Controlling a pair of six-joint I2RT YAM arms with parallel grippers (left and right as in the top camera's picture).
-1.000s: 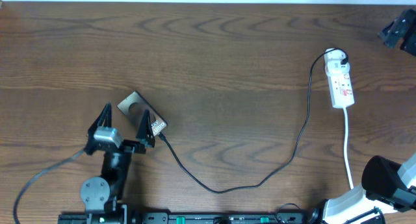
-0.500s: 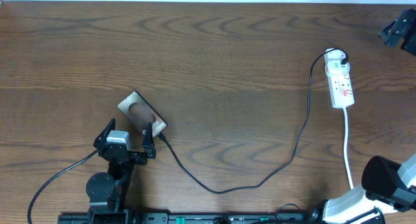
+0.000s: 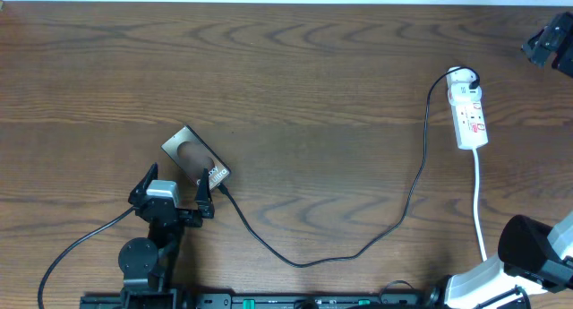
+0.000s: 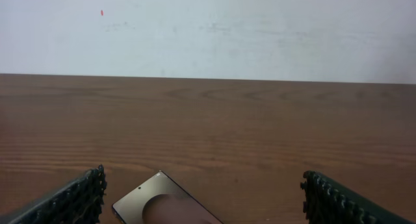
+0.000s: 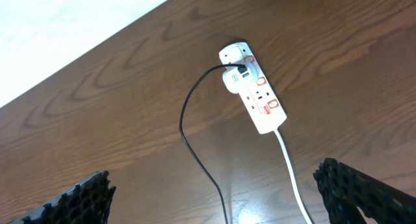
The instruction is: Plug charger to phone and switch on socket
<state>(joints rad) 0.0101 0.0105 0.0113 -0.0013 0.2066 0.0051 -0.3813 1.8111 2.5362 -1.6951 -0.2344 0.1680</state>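
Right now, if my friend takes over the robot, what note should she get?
Left gripper: open, holding nothing, at the phone's near end.
Right gripper: open, holding nothing, away from the power strip.
Cable: its black plug sits in a white adapter in the strip. Its small tip meets the phone's near end and looks plugged in, though that is not certain.
Left to do: switch the strip on. I cannot tell if it already is.
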